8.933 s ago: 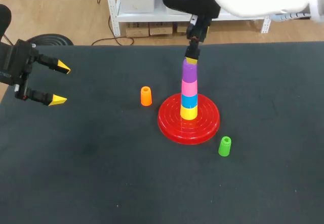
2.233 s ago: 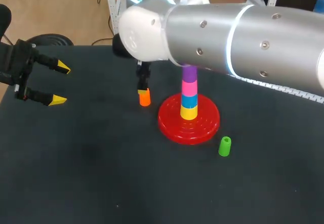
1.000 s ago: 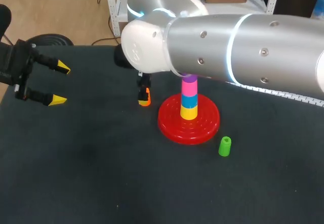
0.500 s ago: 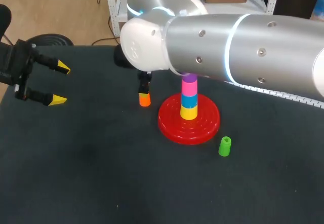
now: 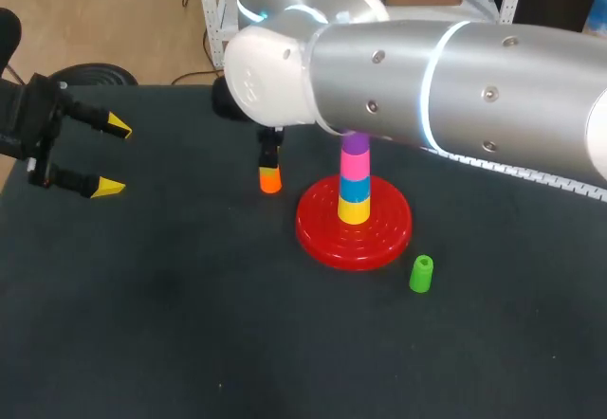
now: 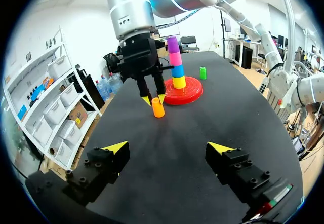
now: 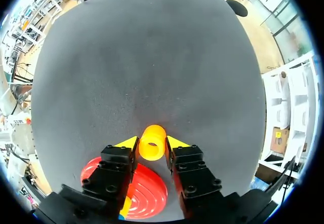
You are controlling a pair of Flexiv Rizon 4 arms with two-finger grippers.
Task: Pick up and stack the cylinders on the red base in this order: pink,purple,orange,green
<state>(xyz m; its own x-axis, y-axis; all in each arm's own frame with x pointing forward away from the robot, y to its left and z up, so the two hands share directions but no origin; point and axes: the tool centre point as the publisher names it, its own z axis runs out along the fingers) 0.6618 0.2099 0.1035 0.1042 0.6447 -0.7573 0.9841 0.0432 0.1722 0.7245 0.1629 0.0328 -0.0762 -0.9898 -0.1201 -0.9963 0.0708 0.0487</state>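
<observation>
Firmly, the right jaws pinch the orange cylinder (image 7: 152,142) just beside the red base (image 5: 353,239); the left jaws gape empty, well apart.

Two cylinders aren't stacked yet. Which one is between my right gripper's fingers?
The orange cylinder: the right gripper has its yellow tips on both its sides, beside the red base. The green cylinder stands alone across the base, no gripper near.

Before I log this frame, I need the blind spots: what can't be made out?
Head view: right arm hides the top of the stack and most of the right claw.
Right wrist view: the claw's body covers most of the stack; only part of the red base shows.
</observation>
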